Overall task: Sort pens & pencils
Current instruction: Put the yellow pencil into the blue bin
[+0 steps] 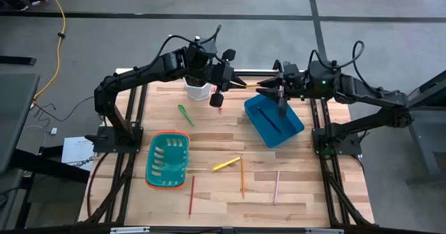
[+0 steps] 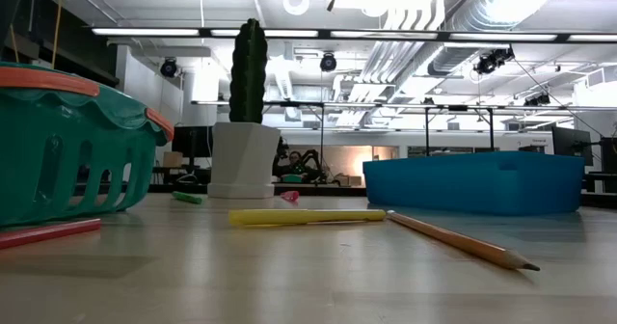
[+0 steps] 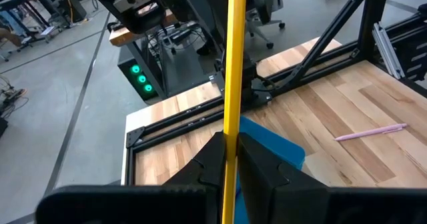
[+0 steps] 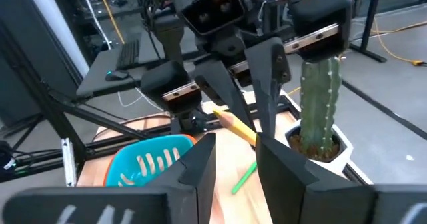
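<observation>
My left gripper (image 1: 235, 83) hangs above the table's far middle, shut on a yellow-orange pencil (image 3: 233, 64). The pencil runs about level toward my right gripper (image 1: 269, 89), which faces it, open. The pencil's end (image 4: 241, 132) lies between the right gripper's fingers (image 4: 235, 164); I cannot tell whether they touch it. A green pen (image 1: 185, 114), a yellow pen (image 1: 226, 164), an orange pencil (image 1: 242, 176), a dark one (image 1: 191, 196) and a salmon one (image 1: 277, 186) lie flat on the table. My left gripper pinches the pencil's shaft (image 3: 231, 127) between its two fingers (image 4: 267, 77). Most of the length sticks out forward, along the fingers, toward the right arm. The pencil is lifted clear of the table, near level, above the blue bin's far corner.
A blue bin (image 1: 274, 120) stands right of centre, below the grippers. A teal basket with an orange rim (image 1: 168, 160) stands near left. A cactus in a white pot (image 1: 198, 89) stands at the far middle, close under the left arm.
</observation>
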Robot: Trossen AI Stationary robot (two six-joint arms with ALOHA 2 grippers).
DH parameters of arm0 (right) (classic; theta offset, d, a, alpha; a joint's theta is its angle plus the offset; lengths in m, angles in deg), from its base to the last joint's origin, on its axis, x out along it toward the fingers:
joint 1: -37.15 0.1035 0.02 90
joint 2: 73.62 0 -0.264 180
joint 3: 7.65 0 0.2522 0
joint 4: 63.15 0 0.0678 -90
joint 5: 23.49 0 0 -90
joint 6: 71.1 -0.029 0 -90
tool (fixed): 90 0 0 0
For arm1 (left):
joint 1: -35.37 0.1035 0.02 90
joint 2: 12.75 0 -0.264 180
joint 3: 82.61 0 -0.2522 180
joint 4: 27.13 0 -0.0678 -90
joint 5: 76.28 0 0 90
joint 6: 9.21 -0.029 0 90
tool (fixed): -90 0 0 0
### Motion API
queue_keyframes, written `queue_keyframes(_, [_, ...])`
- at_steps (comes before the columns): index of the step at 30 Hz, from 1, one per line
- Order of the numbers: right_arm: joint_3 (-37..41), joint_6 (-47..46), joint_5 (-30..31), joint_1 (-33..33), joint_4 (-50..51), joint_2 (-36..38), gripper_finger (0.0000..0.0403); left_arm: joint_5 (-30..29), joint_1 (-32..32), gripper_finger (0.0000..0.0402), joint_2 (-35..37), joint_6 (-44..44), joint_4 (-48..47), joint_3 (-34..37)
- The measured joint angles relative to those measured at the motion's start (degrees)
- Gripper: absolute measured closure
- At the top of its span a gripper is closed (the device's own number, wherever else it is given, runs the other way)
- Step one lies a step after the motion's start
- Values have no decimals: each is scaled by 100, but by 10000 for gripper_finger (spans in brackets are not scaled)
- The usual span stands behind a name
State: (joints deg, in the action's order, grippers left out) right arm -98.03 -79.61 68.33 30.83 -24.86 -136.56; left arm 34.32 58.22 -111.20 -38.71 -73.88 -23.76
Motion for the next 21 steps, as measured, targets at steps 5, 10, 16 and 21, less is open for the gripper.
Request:
queue_keyframes(5, [-2,3,-136,0,-159,-94,304,0,0,378,0,0,-11,2])
queue_keyframes(10, [-2,92,-138,0,-260,-175,304,0,0,378,0,2,-15,3])
queue_keyframes(16, [-2,107,47,0,-260,-201,304,36,0,378,-2,45,-2,4])
queue_keyframes(21, [-2,151,140,0,-269,-201,304,85,0,378,-2,85,-2,4])
